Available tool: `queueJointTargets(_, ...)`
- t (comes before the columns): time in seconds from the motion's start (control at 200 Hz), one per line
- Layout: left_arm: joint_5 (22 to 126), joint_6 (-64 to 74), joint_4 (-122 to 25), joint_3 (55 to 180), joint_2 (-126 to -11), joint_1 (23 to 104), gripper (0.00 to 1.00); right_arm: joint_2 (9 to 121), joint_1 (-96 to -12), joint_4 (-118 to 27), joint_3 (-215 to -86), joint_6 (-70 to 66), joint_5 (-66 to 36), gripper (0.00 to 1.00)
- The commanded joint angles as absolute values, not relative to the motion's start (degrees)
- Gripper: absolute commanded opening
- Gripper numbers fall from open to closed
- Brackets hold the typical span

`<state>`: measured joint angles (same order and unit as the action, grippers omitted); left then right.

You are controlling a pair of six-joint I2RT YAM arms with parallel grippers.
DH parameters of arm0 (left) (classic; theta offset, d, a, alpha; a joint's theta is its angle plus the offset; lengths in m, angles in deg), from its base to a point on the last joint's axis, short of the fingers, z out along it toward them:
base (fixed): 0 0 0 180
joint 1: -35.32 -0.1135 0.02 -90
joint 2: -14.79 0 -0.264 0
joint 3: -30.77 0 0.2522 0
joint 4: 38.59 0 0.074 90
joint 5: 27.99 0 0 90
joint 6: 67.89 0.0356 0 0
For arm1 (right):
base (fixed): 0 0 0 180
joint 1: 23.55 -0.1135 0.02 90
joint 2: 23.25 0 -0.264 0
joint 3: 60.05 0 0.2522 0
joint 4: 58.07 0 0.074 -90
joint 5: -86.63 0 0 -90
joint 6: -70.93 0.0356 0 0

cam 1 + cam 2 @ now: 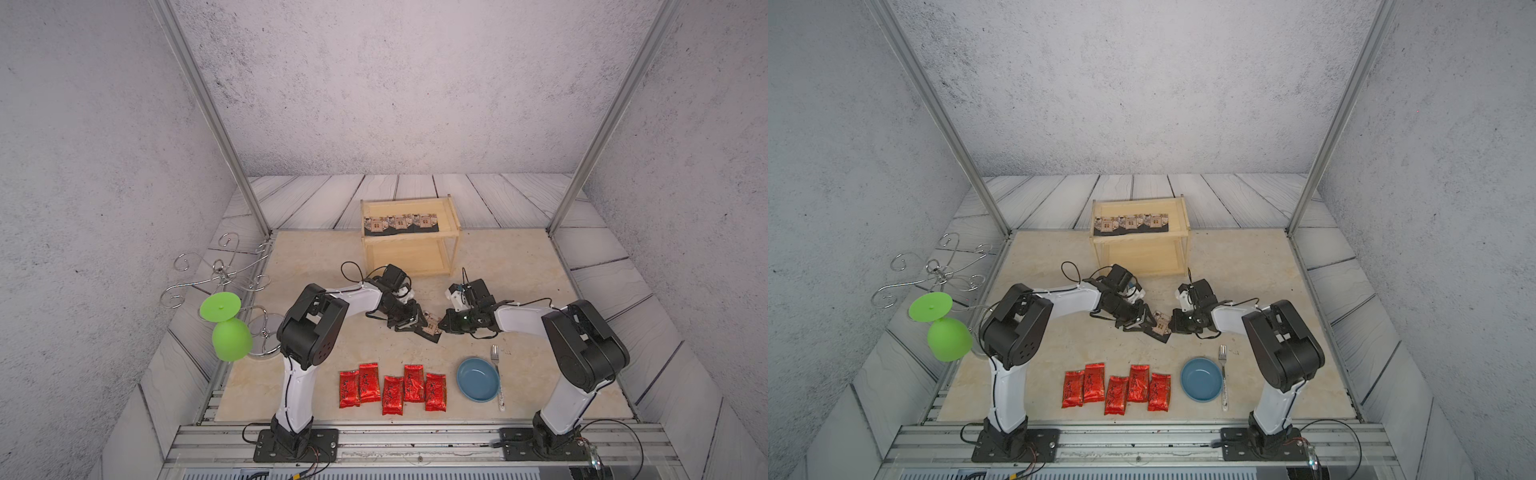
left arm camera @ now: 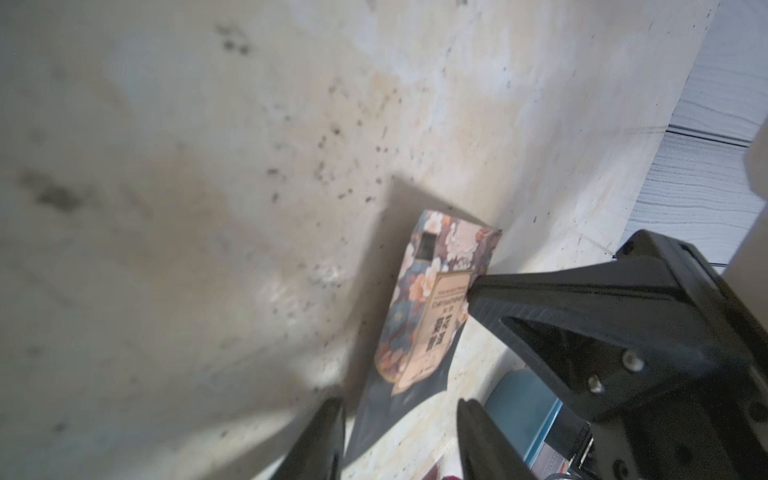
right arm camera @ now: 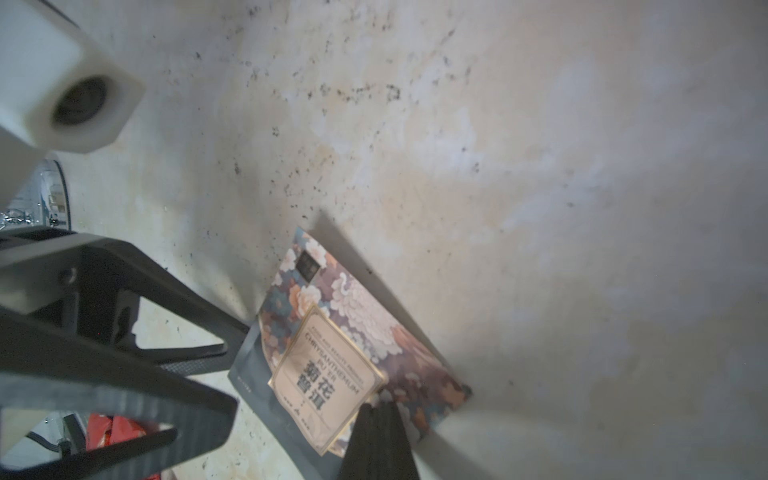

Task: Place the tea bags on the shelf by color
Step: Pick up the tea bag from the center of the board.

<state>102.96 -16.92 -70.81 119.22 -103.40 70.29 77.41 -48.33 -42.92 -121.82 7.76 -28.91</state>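
Note:
A black tea bag [image 1: 431, 328] [image 1: 1160, 326] with floral print and a beige label sits tilted at mid-table between both grippers. My right gripper [image 3: 380, 409] [image 1: 441, 326] is shut on one edge of this tea bag [image 3: 353, 332]. My left gripper [image 2: 399, 411] [image 1: 422, 326] is open, its jaws apart on either side of the dark end of the tea bag [image 2: 432, 299]. Three black tea bags [image 1: 400, 222] [image 1: 1131, 222] lie in a row on the top tier of the wooden shelf [image 1: 411, 240] [image 1: 1142, 237]. Several red tea bags [image 1: 392, 388] [image 1: 1117, 388] lie near the front edge.
A blue bowl [image 1: 478, 379] and a fork [image 1: 498, 374] lie at the front right, close to the right arm. A green glass [image 1: 227, 332] hangs upside down from a wire rack [image 1: 220, 270] at the left edge. The shelf's lower tier holds nothing.

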Motion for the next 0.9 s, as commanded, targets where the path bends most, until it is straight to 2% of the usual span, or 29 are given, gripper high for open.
queueJointTargets(0.0,102.3,-17.1,-71.7,119.5,-106.1,70.8,0.43,79.2,-48.1,-41.2,-120.2,8.1,-28.3,0.03)
queueJointTargets(0.49,100.9,-17.8,-70.6,116.7,-102.3,70.6,0.0,76.6,-47.6,-38.7,-121.6,7.9,-29.9,0.03)
queueJointTargets(0.896,101.7,-19.0,-67.9,113.2,-94.7,69.5,0.0,67.1,-47.5,-31.4,-125.0,8.4,-27.2,0.06)
